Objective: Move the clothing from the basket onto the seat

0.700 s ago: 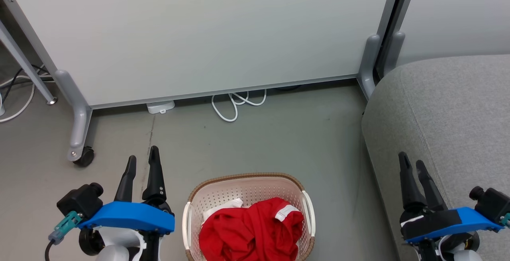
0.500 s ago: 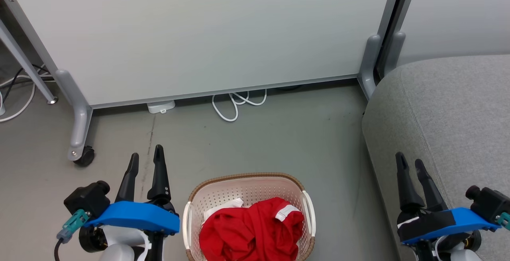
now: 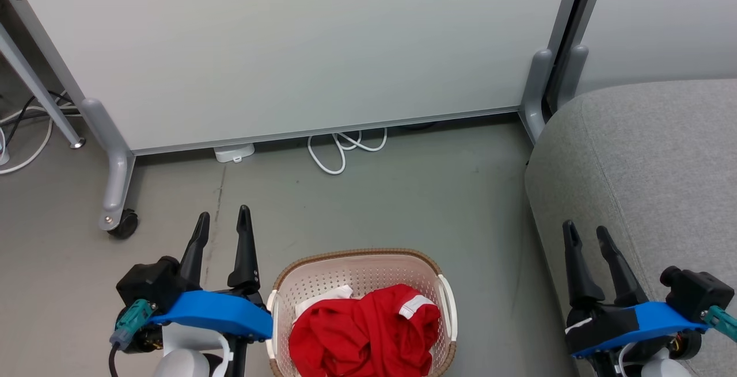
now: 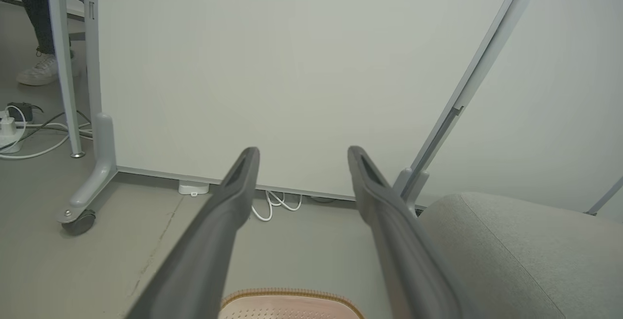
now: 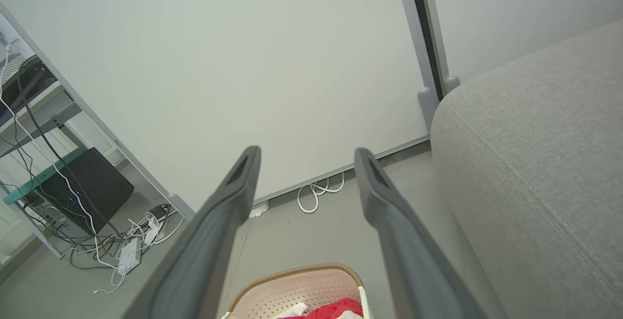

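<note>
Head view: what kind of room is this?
Probably an office or lab: a white rolling partition panel, a looped white cable on the floor, and a light grey fabric sofa seat.

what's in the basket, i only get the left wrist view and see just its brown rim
Observer: Bright red fabric clothing with white trim lies bunched inside the cream perforated plastic basket.
Operator: where's the right gripper
Observer: The right gripper is open, at the edge of the light grey fabric seat, right of the basket.
Operator: is my left one over the basket
Observer: No, the left gripper is open over the grey floor, left of it.
</note>
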Controlling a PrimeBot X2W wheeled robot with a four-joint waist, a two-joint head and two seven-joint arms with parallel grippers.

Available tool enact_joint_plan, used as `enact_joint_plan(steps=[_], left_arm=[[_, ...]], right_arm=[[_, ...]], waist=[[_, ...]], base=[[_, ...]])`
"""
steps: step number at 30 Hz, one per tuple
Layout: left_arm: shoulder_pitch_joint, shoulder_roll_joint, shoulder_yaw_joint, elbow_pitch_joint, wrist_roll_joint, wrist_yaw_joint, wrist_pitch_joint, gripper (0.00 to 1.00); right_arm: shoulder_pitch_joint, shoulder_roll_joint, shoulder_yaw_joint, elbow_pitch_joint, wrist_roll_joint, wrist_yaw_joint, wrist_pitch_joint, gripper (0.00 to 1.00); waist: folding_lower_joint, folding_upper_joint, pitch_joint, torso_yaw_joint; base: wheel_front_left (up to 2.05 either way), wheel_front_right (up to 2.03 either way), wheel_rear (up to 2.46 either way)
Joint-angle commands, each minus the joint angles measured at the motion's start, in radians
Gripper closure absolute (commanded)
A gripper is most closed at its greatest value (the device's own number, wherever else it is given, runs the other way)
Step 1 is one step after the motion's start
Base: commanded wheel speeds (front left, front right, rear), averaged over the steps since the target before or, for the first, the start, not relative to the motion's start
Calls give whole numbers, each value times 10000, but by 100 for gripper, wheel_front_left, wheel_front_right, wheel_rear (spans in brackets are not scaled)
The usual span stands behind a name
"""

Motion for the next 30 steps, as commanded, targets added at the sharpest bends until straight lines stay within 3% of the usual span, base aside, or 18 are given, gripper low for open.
enact_joint_plan(steps=[1,13,30], left_arm=[[-248,46,-59,-63,351,61,-123,0],[-278,66,-321,-19,1505,93,-397,0],[-312,55,-635,164,2642,-395,-724,0]], right_arm=[[-77,-62,31,-102,-329,18,-125,0],[-30,-66,95,-123,-1459,19,-398,0],[10,-70,202,-116,-2755,23,-726,0]], waist=[[0,0,3,8],[0,0,39,48],[0,0,65,114]], base=[[0,0,0],[0,0,0],[0,0,0]])
